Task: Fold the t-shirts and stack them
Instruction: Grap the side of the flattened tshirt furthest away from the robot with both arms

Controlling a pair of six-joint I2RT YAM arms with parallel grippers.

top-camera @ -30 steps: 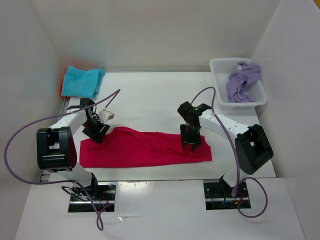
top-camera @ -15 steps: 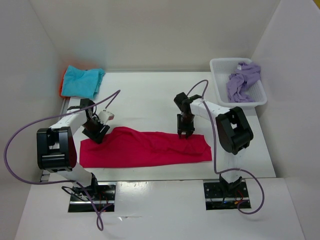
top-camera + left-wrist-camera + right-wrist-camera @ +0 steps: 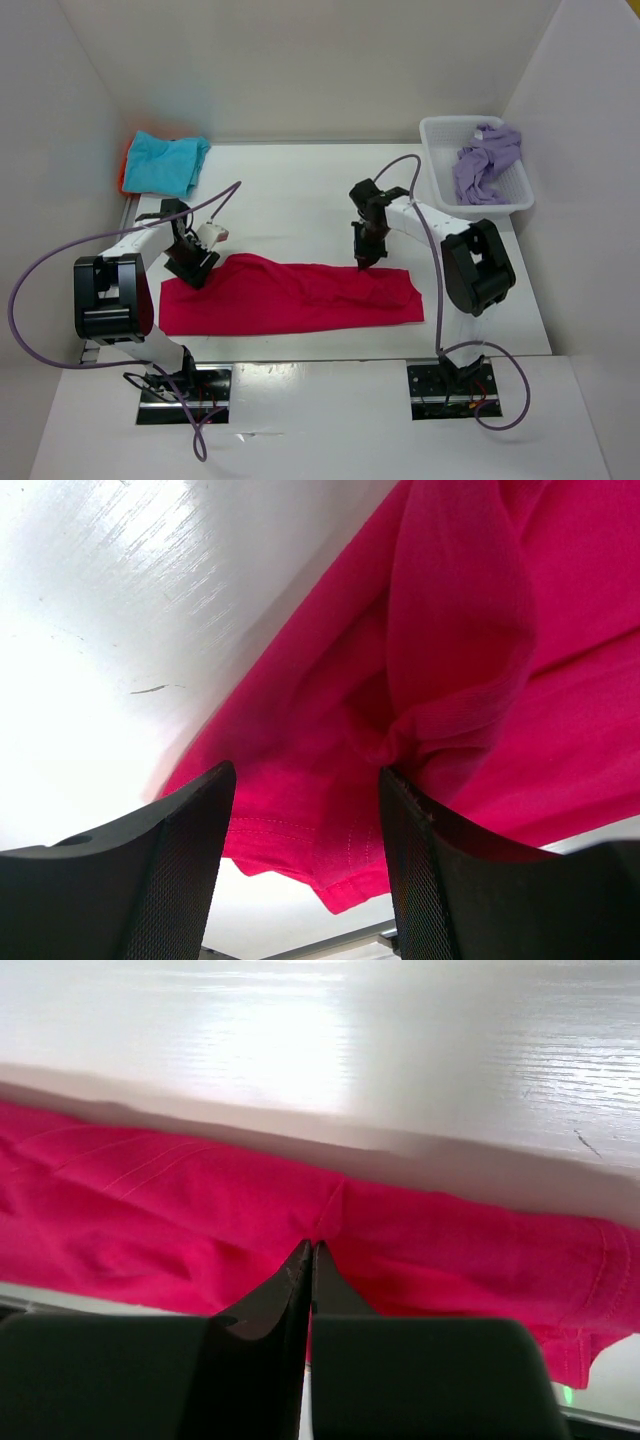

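Note:
A magenta-red t-shirt (image 3: 290,295) lies as a long flat band across the near part of the table. My right gripper (image 3: 363,262) is shut on a small pinch of its far edge, right of the middle; in the right wrist view the cloth (image 3: 150,1210) creases up into the closed tips (image 3: 310,1245). My left gripper (image 3: 193,264) hangs open over the shirt's far left corner, and the bunched hem (image 3: 450,630) lies between its fingers (image 3: 305,780). A turquoise t-shirt (image 3: 165,162) lies folded on an orange one (image 3: 127,172) at the back left. A lavender t-shirt (image 3: 485,160) lies crumpled in the basket.
The white mesh basket (image 3: 437,178) stands at the back right corner. White walls close in the table on the left, back and right. Both arms' cables arc over the table.
My right gripper moved from the shirt's right part up to its far edge and shut there. The left arm has not moved.

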